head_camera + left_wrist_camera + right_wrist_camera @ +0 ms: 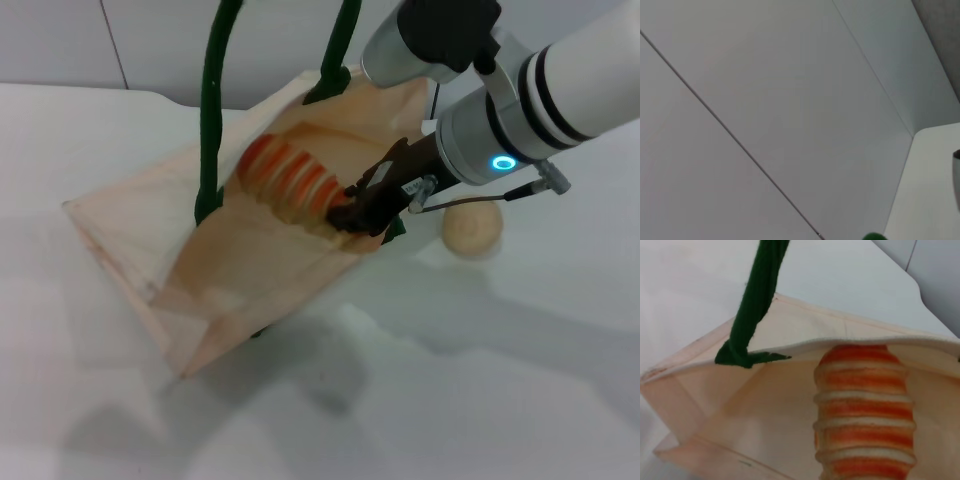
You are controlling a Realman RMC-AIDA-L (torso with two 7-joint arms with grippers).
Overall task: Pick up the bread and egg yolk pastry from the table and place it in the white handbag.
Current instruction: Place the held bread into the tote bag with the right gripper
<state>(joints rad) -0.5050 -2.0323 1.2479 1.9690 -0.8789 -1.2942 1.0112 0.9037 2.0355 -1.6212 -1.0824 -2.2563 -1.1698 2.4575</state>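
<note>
The white handbag stands tilted on the table, its dark green handles pulled up out of the head view. My right gripper is shut on the near end of the orange-striped bread and holds it inside the bag's open mouth. The right wrist view shows the bread reaching past the bag's rim, with one green handle beside it. The egg yolk pastry lies on the table just right of the bag, below my right wrist. My left gripper is out of view.
The white table spreads in front of and to the right of the bag. The left wrist view shows only a pale wall, the table's corner and a scrap of green at the picture's edge.
</note>
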